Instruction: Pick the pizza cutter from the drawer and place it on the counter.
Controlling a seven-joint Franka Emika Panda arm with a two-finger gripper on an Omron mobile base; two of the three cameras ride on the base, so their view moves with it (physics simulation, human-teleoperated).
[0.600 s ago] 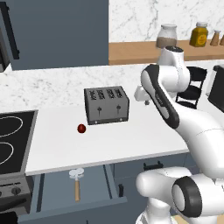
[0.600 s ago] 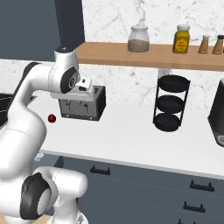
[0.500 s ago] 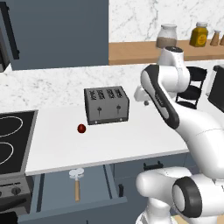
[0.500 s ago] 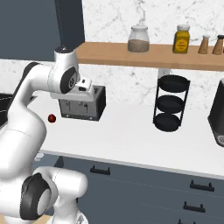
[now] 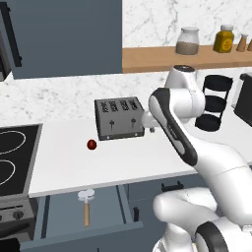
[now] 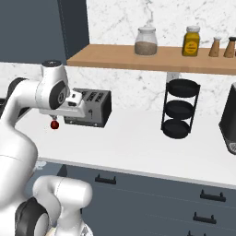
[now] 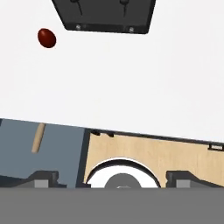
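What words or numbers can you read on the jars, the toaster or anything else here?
None can be read.
The yellow jar on the shelf has a bright patch where a label might be, too blurred to read.
The glass jar and the toaster show no writing.

no readable text, labels or signs

Tan-handled pizza cutter [image 5: 86,206]; blue-grey drawer [image 5: 106,209]; white counter [image 5: 123,157].
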